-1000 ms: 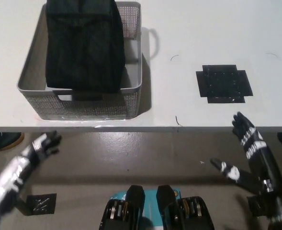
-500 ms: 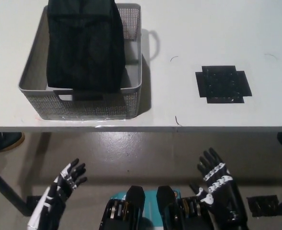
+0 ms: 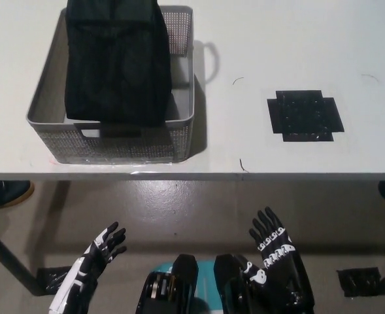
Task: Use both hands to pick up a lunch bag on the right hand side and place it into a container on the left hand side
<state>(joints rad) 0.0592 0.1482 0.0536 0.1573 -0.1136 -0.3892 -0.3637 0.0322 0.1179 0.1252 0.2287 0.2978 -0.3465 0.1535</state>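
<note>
Fingers spread and holding nothing, the left hand (image 3: pixel 94 261) and right hand (image 3: pixel 276 261) hang below the table (image 3: pixel 297 46) edge, well apart from everything. The black lunch bag (image 3: pixel 117 62) already sits inside the grey container (image 3: pixel 114 144) at left, so the placement looks finished, with nothing evidently left.

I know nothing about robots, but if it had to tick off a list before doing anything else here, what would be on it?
1. Lunch bag inside the grey container: ok, it stands in it.
2. Bag fully settled: cannot tell, its top rises above the rim.
3. Left hand free: ok, open, low before the table.
4. Right hand free: ok, open, also below the table edge.
5. Black patch on the right bare: ok, nothing on it.
</note>
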